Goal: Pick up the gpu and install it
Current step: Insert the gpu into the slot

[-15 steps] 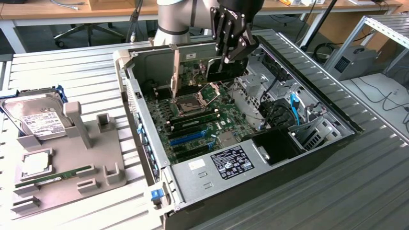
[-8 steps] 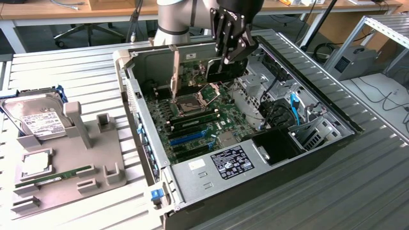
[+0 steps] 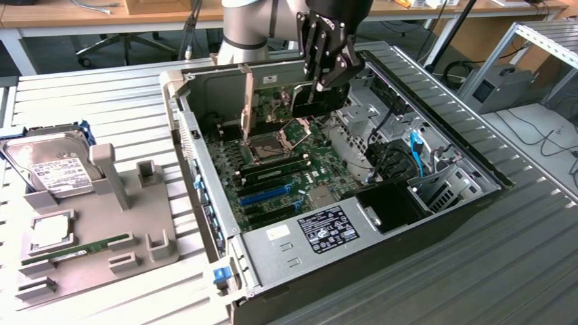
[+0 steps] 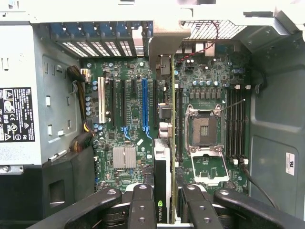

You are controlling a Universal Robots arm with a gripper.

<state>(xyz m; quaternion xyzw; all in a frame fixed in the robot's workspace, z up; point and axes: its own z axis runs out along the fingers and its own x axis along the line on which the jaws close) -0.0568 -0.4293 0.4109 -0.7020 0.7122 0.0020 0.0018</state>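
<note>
One gripper hangs over the open computer case, with its jaws drawn about halfway in and clamped on the graphics card. A finger presses on each flat face of the card, which stands on edge between them.

In the wrist view the card runs straight away from the fingers. Its black side with a small green logo is nearest the camera, and its silver end bracket is at the far end, by the row of blue slot covers in the case wall. The card sits over the green motherboard, between the long blue slot and the open processor socket. I cannot tell whether its lower edge touches the board.

Outside the case, on the exterior view's left, a grey holder lies on the slatted metal table. A silver hard drive with a white label leans at the holder's far end, and a narrow green memory stick lies near its front edge, well apart from the gripper
</note>
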